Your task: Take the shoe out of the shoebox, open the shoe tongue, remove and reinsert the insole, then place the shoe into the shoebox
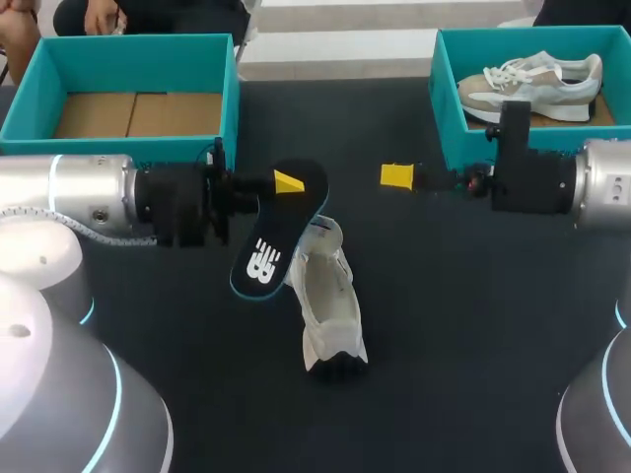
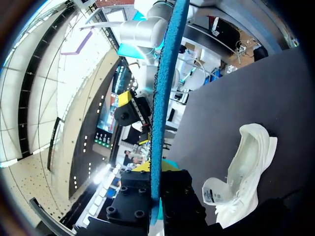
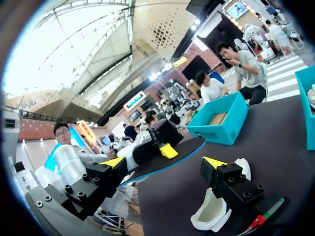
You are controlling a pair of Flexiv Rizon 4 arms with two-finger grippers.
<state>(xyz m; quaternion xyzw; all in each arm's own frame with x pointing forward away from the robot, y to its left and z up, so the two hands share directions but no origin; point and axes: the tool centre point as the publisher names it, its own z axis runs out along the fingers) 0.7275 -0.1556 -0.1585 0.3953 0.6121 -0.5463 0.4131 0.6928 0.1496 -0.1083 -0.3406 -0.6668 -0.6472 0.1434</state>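
- The left gripper [image 1: 286, 184] is clamping one end of the black, blue-edged insole [image 1: 268, 251] and holding it raised over the dark counter [image 1: 473, 325]. In the left wrist view the insole [image 2: 162, 98] is showing edge-on between the gripper's fingers.
- The white shoe [image 1: 330, 305] is lying on the counter near the middle, between the two arms, with its opening facing up. In the head view the middle edge of the insole is overlapping the far end of the shoe, and whether they are touching cannot be told.
- The right gripper [image 1: 397, 176] is hanging with its fingers spread apart and gripping nothing. It is facing the left gripper across a gap, just in front of the right shoebox [image 1: 444, 99].
- The right shoebox is sitting at the far right of the counter and holding a second, grey-and-white shoe [image 1: 537, 84]. The right arm is crossing in front of its near wall.
- The left shoebox [image 1: 138, 41] is sitting at the far left with its cardboard floor showing. The left arm is lying just in front of its near wall.
- A broad stretch of counter is separating the white shoe from the right shoebox, and the two shoeboxes are standing well apart from each other.
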